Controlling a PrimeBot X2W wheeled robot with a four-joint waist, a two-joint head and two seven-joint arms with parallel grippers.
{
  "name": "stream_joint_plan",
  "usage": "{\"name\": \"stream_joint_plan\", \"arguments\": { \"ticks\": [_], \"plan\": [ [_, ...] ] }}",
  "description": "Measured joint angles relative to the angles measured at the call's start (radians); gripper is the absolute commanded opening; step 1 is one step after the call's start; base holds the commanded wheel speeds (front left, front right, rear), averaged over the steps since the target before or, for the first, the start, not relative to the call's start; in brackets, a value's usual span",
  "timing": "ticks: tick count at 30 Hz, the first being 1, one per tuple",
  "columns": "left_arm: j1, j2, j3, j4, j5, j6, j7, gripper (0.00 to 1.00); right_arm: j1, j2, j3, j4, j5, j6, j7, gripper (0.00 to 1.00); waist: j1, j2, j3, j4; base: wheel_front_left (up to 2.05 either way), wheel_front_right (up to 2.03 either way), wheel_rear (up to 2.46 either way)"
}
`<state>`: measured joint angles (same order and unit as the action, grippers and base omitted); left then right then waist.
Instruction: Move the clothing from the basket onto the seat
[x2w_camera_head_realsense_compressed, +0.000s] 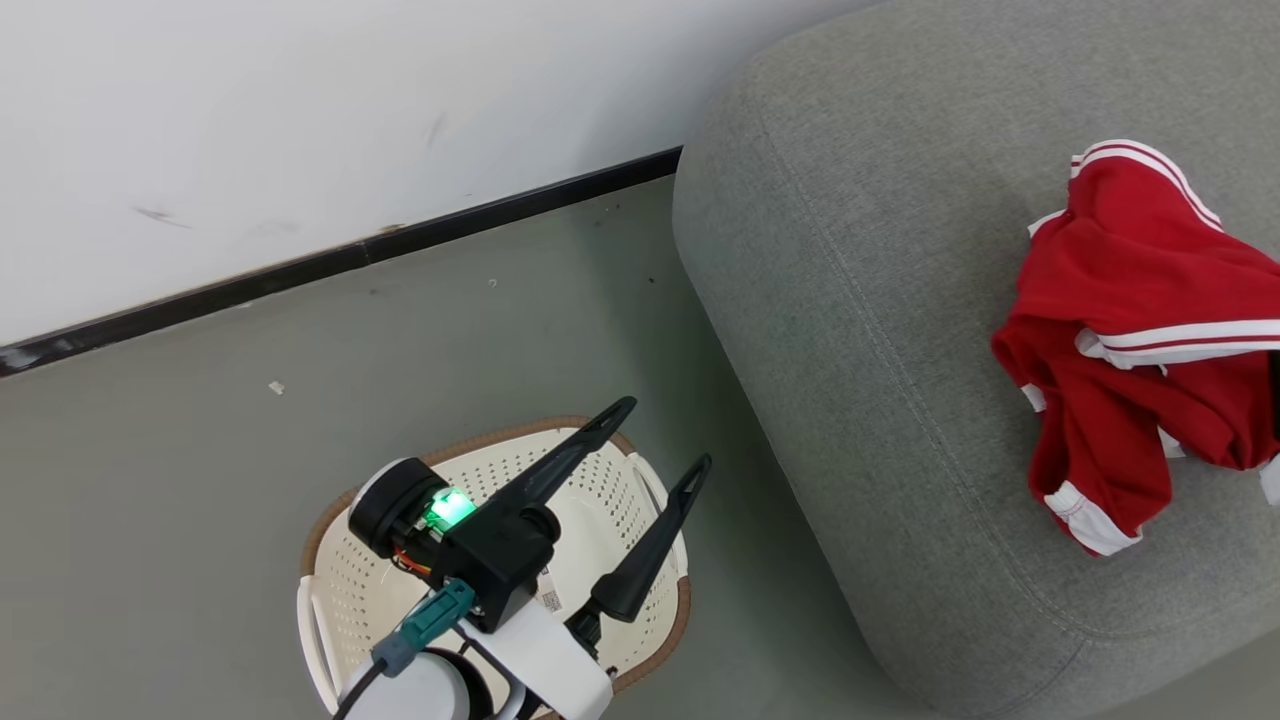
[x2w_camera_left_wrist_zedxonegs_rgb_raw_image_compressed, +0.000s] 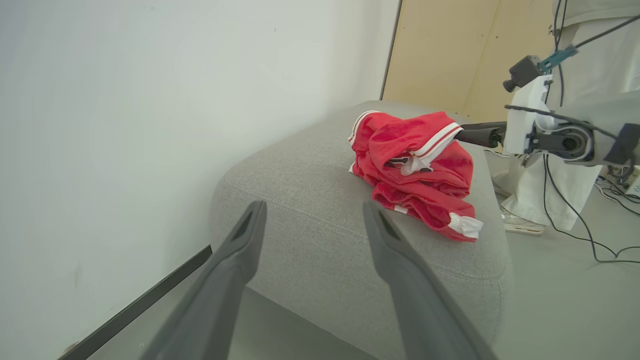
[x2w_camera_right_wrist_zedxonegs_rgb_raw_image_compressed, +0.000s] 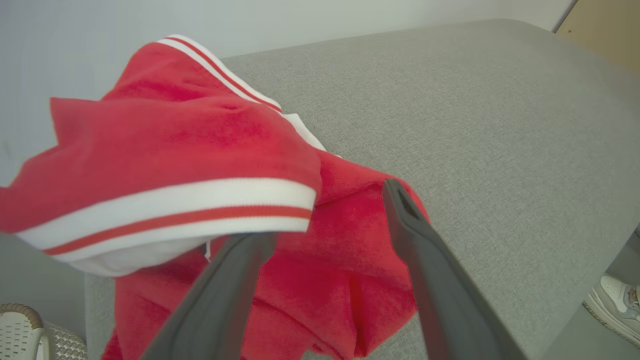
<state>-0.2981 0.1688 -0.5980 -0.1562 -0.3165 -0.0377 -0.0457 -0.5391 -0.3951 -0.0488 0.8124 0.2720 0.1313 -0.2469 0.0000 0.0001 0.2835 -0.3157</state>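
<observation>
Left end effector (x2w_camera_head_realsense_compressed: 664, 434) is nearest the head cam: fingers spread wide, nothing between them, hanging over the basket (x2w_camera_head_realsense_compressed: 350, 595). Basket sits on the grey floor (x2w_camera_head_realsense_compressed: 200, 470), near the seat (x2w_camera_head_realsense_compressed: 850, 300), apart from it. Clothing (x2w_camera_head_realsense_compressed: 1130, 300) is on the seat: a crumpled red heap with white striped hems, on the cushion top. Right end effector (x2w_camera_right_wrist_zedxonegs_rgb_raw_image_compressed: 327, 212) is at the heap, fingers wide apart. Red cloth lies between them and a striped hem is draped over one fingertip, not clamped. Beyond: white wall (x2w_camera_head_realsense_compressed: 300, 100) with dark skirting (x2w_camera_head_realsense_compressed: 350, 255). A person's shoe (x2w_camera_right_wrist_zedxonegs_rgb_raw_image_compressed: 615, 300) is on the floor past the seat's edge.
</observation>
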Motion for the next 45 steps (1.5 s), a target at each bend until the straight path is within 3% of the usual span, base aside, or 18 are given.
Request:
{"name": "stream_joint_plan", "arguments": {
  "ticks": [18, 26, 45],
  "plan": [
    [0.046, 0.028, 0.087, 0.032, -0.017, 0.047, -0.046, 1.0, 0.184, -0.026, -0.049, -0.199, 0.02, 0.0, -0.001, 1.0, 0.0, 0.0, -0.049, -0.049, 0.0, 0.0, 0.0],
    [0.071, 0.03, 0.126, 0.049, -0.018, 0.08, -0.077, 1.0, 0.19, -0.023, -0.069, -0.318, 0.011, 0.0, -0.001, 1.0, 0.0, 0.0, -0.079, -0.049, 0.0, 0.0, 0.0],
    [0.211, 0.06, 0.322, 0.114, -0.055, 0.219, -0.159, 1.0, 0.201, 0.109, 0.081, -0.548, -0.091, 0.0, -0.001, 1.0, 0.0, 0.0, -0.149, 0.053, 0.0, 0.0, 0.0]
  ]
}}
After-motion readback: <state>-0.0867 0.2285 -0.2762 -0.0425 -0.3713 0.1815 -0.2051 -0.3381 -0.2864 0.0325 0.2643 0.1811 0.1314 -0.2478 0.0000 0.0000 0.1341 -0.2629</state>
